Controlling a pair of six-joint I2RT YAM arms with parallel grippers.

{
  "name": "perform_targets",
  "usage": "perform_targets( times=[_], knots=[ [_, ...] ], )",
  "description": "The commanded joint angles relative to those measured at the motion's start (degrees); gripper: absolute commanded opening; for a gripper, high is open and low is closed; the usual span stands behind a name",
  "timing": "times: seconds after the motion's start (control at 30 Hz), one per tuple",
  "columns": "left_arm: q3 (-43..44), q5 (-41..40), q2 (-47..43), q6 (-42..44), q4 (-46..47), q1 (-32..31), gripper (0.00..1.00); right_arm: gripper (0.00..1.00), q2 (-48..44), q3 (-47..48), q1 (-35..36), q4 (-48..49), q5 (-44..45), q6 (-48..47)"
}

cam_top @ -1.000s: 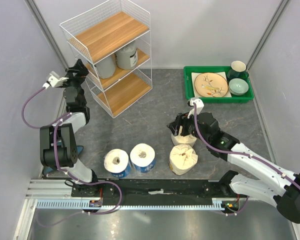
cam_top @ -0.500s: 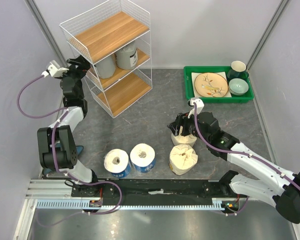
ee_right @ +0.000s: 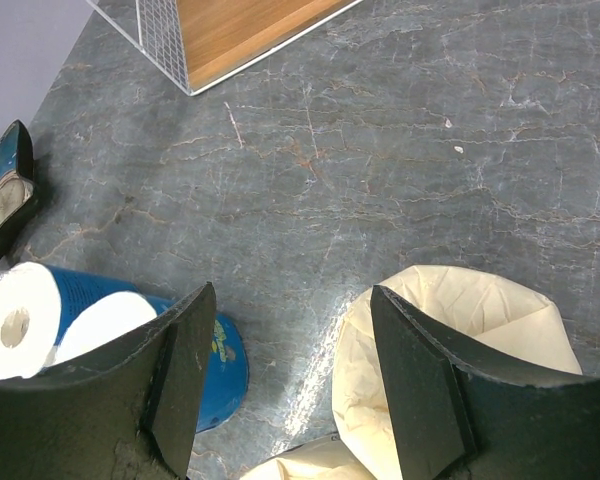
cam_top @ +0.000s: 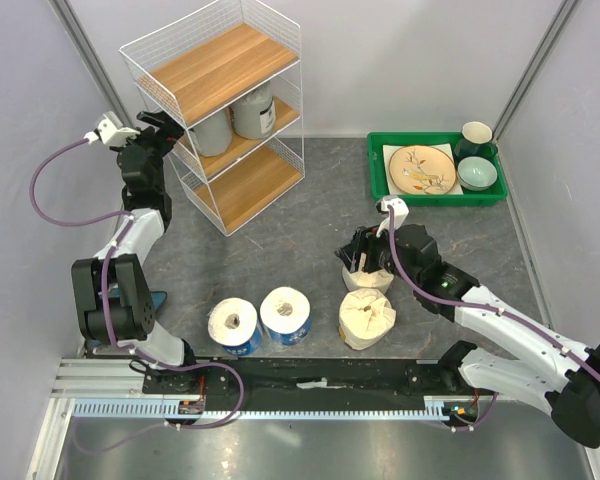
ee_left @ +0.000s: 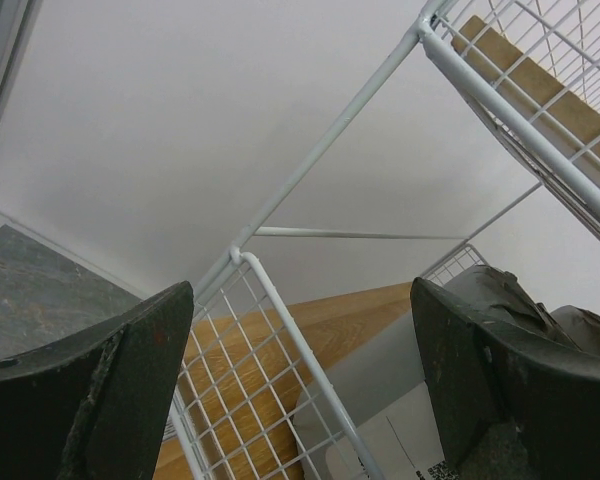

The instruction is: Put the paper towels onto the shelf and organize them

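Cream rough-surfaced paper towel roll (ee_right: 480,320) sat beneath the right gripper's (ee_right: 291,292) spread fingers, which pointed out over it, while the left gripper's (ee_left: 302,290) open fingers faced the white wire shelf (cam_top: 220,70).

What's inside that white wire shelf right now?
Two grey-wrapped rolls stand on the shelf's middle tier. The top tier is bare; the bottom tier looks bare, its back hidden.
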Motion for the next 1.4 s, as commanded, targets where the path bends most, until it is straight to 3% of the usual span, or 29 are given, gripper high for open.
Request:
perform_targets(
  times=[0.0,0.37,0.63,0.87,1.1,1.37],
  knots=[
    [1.4,3.8,-2.0,2.5,-0.4,-0.1,0.96,0.72,-1.3,-0.5,-0.4,1.8,-0.5,0.5],
    [-1.1,6.8,-4.5,3.2,0.4,-0.3,0.96,0.71,-1.1,-0.3,-0.8,1.8,-0.6,0.7],
    [-3.1,5.9,-6.1,3.2,-0.6,0.2,0.96,0.73,3.8,5.8,-3.5,3.8,0.9,-0.1],
    [-3.8,5.9,-6.7,3.2,-0.2,0.8,0.97,0.73,16.8,15.9,-6.6,12.5,-6.8,1.0],
    [-5.6,6.0,-7.6,1.7,2.7,1.4,0.98,0.72,33.5,34.3,-7.2,19.7,-17.7,1.6],
    [-6.7,5.9,-9.1,0.4,3.4,2.0,0.99,0.67,48.0,49.5,-7.5,20.8,-13.5,2.8]
  ],
)
